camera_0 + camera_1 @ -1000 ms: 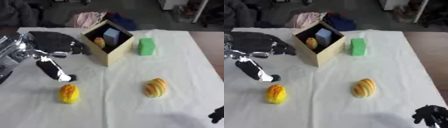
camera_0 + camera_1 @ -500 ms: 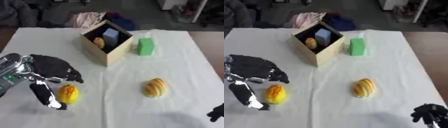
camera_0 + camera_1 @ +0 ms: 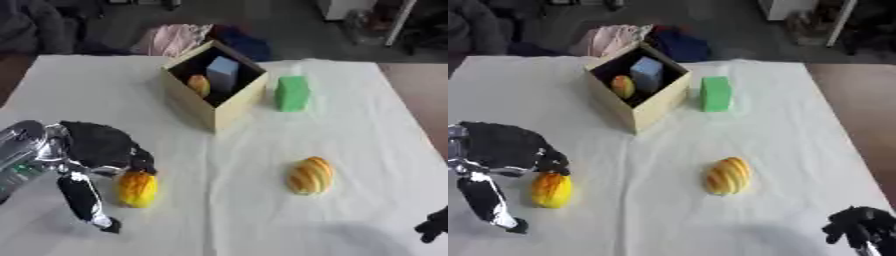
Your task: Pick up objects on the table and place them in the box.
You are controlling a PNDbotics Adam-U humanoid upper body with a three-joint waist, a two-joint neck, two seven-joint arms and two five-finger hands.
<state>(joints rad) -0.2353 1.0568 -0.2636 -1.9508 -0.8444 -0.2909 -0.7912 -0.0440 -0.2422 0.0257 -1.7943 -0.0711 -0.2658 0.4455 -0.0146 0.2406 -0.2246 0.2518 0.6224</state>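
Words: none can be read.
Numbers: none can be read.
Box (image 3: 213, 110): plain sides, no label to read.
Green block (image 3: 292, 93): plain, no writing shows.
Blue block (image 3: 222, 71) in the box: plain, no writing shows.
Cloth (image 3: 262, 200) on the table: plain white, no print.

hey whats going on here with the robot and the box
The robot is clearing things off a white table into an open cardboard box, which already holds a small orange item and a blue block. Its left hand is over a yellow-orange fruit near the table's left front, fingers at the fruit's top, not clearly closed on it. A striped bread roll and a green block wait on the table. The right hand idles at the lower right corner.
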